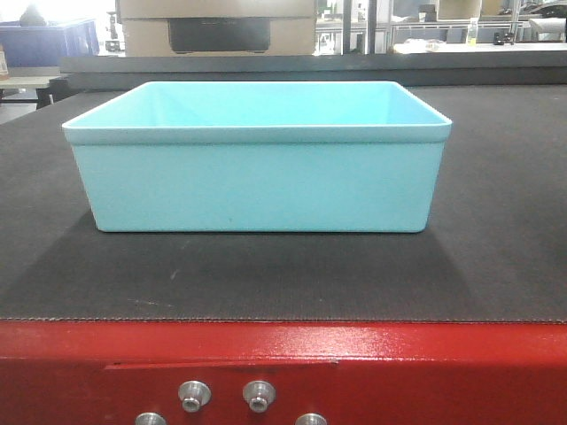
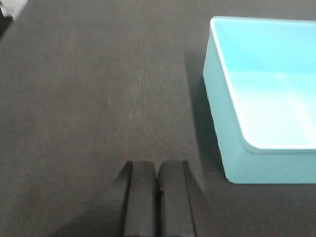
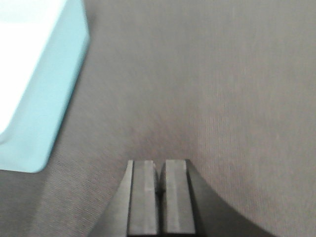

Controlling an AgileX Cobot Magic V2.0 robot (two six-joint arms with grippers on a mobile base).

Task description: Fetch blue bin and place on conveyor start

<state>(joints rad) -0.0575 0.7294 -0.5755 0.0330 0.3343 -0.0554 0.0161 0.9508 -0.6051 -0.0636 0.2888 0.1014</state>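
The blue bin, a light cyan tub, stands upright and empty on the dark textured conveyor belt, behind the red metal frame with silver bolts. In the left wrist view the bin lies to the right of my left gripper, which is shut, empty and apart from it above the belt. In the right wrist view the bin lies to the left of my right gripper, also shut, empty and apart from it. Neither gripper shows in the front view.
Beyond the belt's far edge stand a cardboard-coloured box, a dark blue bin at the far left and workshop benches at the right. Bare belt lies on both sides of the bin.
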